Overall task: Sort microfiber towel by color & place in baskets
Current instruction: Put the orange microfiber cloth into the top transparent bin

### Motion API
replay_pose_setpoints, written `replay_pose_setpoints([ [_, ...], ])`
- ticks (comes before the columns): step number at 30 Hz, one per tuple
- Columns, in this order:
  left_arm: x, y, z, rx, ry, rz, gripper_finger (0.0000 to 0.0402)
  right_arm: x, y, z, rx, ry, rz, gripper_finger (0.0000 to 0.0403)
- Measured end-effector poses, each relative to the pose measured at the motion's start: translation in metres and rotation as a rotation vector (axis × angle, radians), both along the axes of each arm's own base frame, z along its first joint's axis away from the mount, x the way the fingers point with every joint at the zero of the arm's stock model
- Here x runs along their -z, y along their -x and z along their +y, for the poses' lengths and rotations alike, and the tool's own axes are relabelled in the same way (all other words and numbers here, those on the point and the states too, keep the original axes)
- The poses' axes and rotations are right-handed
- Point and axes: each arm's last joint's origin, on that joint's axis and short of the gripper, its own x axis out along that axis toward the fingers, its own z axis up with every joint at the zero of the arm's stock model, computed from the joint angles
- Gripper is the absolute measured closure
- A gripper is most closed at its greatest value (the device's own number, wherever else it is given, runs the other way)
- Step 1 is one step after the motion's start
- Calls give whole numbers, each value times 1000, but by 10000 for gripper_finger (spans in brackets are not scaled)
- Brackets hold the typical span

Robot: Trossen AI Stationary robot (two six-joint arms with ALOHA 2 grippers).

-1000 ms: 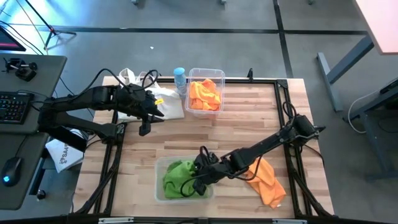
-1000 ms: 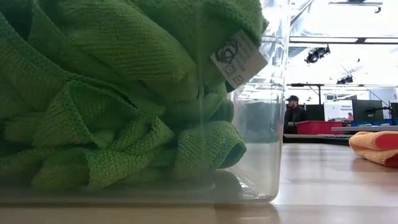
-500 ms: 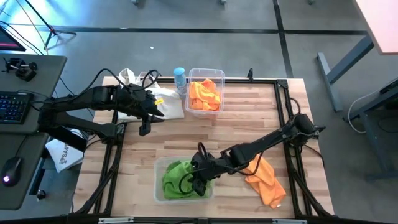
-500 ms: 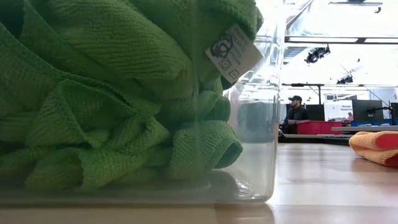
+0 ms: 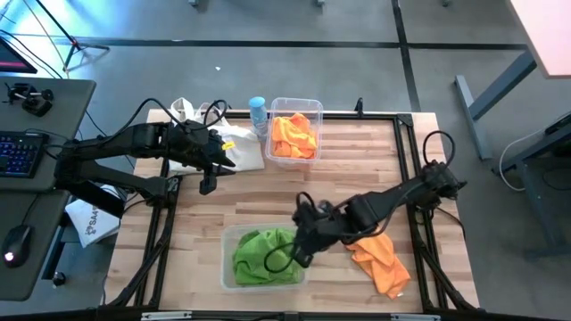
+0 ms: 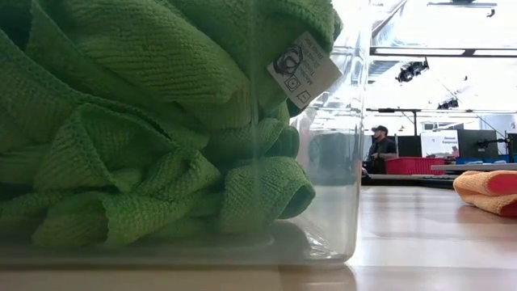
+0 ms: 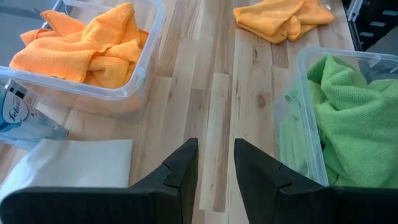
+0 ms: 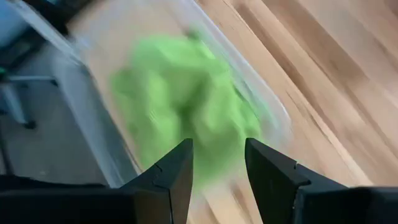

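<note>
Several green towels (image 5: pixel 263 252) lie bunched in the near clear basket (image 5: pixel 228 267); they also show in the low view (image 6: pixel 145 121). Orange towels (image 5: pixel 294 135) lie in the far clear basket (image 5: pixel 294 105). One loose orange towel (image 5: pixel 379 259) lies crumpled on the table at the near right. My right gripper (image 5: pixel 302 259) is open and empty above the near basket's right end; its wrist view (image 8: pixel 217 168) looks down on the green towels (image 8: pixel 180 106). My left gripper (image 5: pixel 207 185) is open and empty at the table's left edge.
A white canvas tote bag (image 5: pixel 227 147) and a blue-capped bottle (image 5: pixel 258 111) stand at the far left, beside the far basket. Bare wood lies between the two baskets (image 7: pixel 211 93). A person stands in the room far behind the table (image 6: pixel 380 149).
My right gripper first went a little farther over the green towels toward the table's left edge, then drew back toward the right edge and up, over the basket's right end. The green towels have settled slightly in the basket and stayed there.
</note>
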Motion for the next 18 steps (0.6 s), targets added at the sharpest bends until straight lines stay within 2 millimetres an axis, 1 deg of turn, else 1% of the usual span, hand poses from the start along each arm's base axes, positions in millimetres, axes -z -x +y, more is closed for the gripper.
replay_pose_setpoints([
  [5, 0, 0, 0, -3, 8, 0, 309, 10, 31, 12, 142, 4, 222, 264],
  [8, 0, 0, 0, -3, 8, 0, 309, 14, 49, 22, 229, 12, 312, 264],
  [11, 0, 0, 0, -3, 8, -1, 309, 22, 67, 32, 305, 23, 406, 264],
  [14, 0, 0, 0, -3, 8, -1, 309, 43, 80, 42, 364, -13, 545, 263],
  [18, 0, 0, 0, -2, 8, -1, 309, 80, 95, 54, 391, -23, 697, 263],
])
